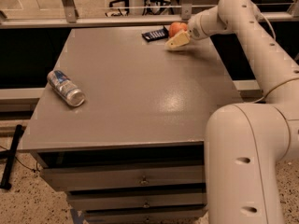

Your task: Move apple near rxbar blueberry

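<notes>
The red-orange apple is at the far edge of the grey table, just right of the dark navy rxbar blueberry, which lies flat there. My gripper reaches in from the right and is open at the apple. One cream finger shows in front of the apple. The other finger is hidden behind it. The apple rests on the table.
A silver and blue can lies on its side near the table's left edge. A metal railing runs behind the far edge. My arm's white base stands at the table's front right. Drawers sit under the tabletop.
</notes>
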You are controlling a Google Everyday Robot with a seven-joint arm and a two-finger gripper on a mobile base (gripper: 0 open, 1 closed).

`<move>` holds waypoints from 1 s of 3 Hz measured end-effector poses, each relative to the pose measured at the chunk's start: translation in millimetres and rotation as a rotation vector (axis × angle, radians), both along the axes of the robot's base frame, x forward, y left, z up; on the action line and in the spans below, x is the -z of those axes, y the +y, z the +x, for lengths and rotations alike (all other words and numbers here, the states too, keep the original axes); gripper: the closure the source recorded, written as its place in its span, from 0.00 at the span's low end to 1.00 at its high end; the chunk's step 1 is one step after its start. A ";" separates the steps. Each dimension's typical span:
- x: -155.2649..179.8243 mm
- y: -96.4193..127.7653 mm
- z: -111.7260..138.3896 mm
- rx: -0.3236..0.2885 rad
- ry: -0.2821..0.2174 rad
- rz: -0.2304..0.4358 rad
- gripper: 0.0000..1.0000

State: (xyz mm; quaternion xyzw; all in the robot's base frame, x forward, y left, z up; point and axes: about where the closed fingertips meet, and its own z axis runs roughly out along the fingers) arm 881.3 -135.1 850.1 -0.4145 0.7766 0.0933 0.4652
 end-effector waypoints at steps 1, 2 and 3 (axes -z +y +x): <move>5.0 -1.6 -0.2 0.003 0.011 0.002 0.00; 3.4 -12.9 -7.1 0.010 0.016 0.017 0.00; -12.2 -36.0 -29.9 0.003 0.008 0.065 0.00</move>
